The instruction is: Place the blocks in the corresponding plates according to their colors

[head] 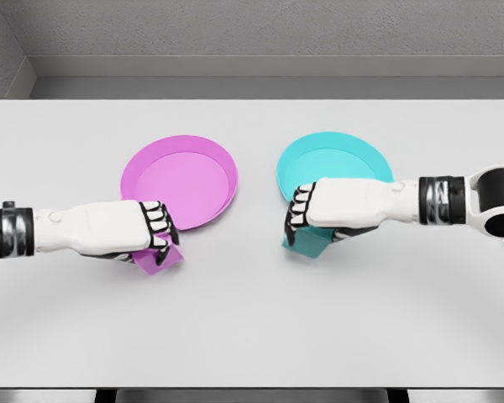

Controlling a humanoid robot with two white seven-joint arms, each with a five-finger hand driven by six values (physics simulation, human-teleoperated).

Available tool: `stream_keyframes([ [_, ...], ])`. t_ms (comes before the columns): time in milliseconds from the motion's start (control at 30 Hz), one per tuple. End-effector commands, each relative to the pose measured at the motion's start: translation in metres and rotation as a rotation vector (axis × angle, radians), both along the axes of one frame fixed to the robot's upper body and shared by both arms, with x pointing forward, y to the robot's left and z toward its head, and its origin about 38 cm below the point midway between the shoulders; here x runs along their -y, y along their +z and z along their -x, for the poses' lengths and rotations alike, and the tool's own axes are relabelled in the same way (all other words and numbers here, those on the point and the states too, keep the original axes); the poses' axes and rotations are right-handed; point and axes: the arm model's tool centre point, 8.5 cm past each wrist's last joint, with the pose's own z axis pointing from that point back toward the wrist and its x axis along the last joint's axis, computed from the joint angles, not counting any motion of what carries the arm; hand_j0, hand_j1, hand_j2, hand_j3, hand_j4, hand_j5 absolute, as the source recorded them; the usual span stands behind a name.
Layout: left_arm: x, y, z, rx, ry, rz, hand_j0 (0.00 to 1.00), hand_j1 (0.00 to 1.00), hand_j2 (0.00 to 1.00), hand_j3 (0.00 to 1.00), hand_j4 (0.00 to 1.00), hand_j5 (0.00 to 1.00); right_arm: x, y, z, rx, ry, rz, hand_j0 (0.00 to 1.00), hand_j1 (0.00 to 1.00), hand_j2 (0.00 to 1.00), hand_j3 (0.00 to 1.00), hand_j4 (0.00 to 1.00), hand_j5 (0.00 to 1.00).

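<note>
Head view shows two plates, two blocks and two hands on one white table (252, 336) — left to right, the left hand (122, 228) is curled around a pink block (161, 257) whose corner points toward the near edge, just beside the pink plate (180, 180). The cyan plate (334, 172) sits near it, apart. The right hand (336, 210) grips a cyan block (311, 243) at that plate's near rim — neither block's long axis can be told.

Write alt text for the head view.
Two white robot hands grip blocks on a white table: the left hand holds a pink block beside a pink plate, the right hand a teal block beside a teal plate.
</note>
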Motion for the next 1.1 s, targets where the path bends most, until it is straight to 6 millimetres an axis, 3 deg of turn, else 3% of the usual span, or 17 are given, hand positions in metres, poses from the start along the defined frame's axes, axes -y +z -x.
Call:
stream_keyframes([
  [0,-0.009,0.005,0.001,-0.017,0.026,0.013,0.30,0.30,0.30,0.30,0.30,0.30,0.008,0.013,-0.006,0.013,-0.030,-0.039,0.56,0.56,0.56,0.56,0.56,0.56],
  [167,-0.016,0.026,-0.009,0.015,0.055,0.047,0.30,0.30,0.30,0.30,0.30,0.30,0.051,0.025,-0.042,-0.022,-0.201,-0.141,0.56,0.56,0.56,0.56,0.56,0.56],
  [267,-0.020,0.032,-0.017,0.018,0.079,0.065,0.30,0.30,0.30,0.30,0.30,0.30,0.060,0.018,-0.061,-0.057,-0.268,-0.185,0.56,0.56,0.56,0.56,0.56,0.56],
  [333,-0.022,0.038,-0.025,0.034,0.093,0.071,0.31,0.31,0.31,0.31,0.31,0.31,0.067,0.024,-0.076,-0.053,-0.313,-0.221,0.58,0.58,0.58,0.58,0.58,0.58],
  [367,-0.021,0.046,-0.028,0.053,0.090,0.078,0.31,0.31,0.31,0.31,0.31,0.31,0.068,0.021,-0.078,-0.061,-0.324,-0.225,0.73,0.73,0.73,0.73,0.73,0.73],
  [400,-0.015,0.047,-0.034,0.058,0.087,0.096,0.31,0.31,0.31,0.31,0.31,0.31,0.069,0.020,-0.078,-0.062,-0.327,-0.222,1.00,1.00,1.00,1.00,1.00,1.00],
  [467,-0.006,0.050,-0.050,0.076,0.094,0.125,0.31,0.31,0.31,0.31,0.31,0.31,0.074,0.021,-0.078,-0.057,-0.335,-0.215,1.00,1.00,1.00,1.00,1.00,1.00],
  [567,0.001,0.038,-0.075,0.059,0.138,0.156,0.31,0.31,0.31,0.31,0.31,0.31,0.096,0.032,-0.078,-0.031,-0.380,-0.224,1.00,1.00,1.00,1.00,1.00,1.00],
  [700,0.018,0.015,-0.092,-0.011,0.150,0.149,0.32,0.32,0.32,0.32,0.32,0.32,0.164,0.038,-0.080,-0.018,-0.558,-0.256,1.00,1.00,1.00,1.00,1.00,1.00],
  [800,0.022,0.003,-0.098,-0.045,0.165,0.136,0.34,0.34,0.34,0.34,0.34,0.34,0.160,0.035,-0.080,-0.018,-0.551,-0.249,1.00,1.00,1.00,1.00,1.00,1.00],
  [833,0.024,0.002,-0.099,-0.046,0.164,0.139,0.37,0.37,0.37,0.37,0.37,0.37,0.160,0.036,-0.080,-0.016,-0.551,-0.250,1.00,1.00,1.00,1.00,1.00,1.00],
  [867,0.022,0.002,-0.099,-0.047,0.169,0.140,0.47,0.47,0.47,0.47,0.47,0.47,0.159,0.035,-0.080,-0.018,-0.550,-0.248,1.00,1.00,1.00,1.00,1.00,1.00],
  [967,0.021,0.002,-0.100,-0.052,0.175,0.147,0.94,0.94,0.94,0.94,0.94,0.94,0.159,0.032,-0.079,-0.023,-0.550,-0.245,1.00,1.00,1.00,1.00,1.00,1.00],
  [1067,0.018,0.008,-0.102,-0.038,0.183,0.157,1.00,1.00,1.00,1.00,1.00,1.00,0.159,0.031,-0.078,-0.026,-0.549,-0.244,1.00,1.00,1.00,1.00,1.00,1.00],
])
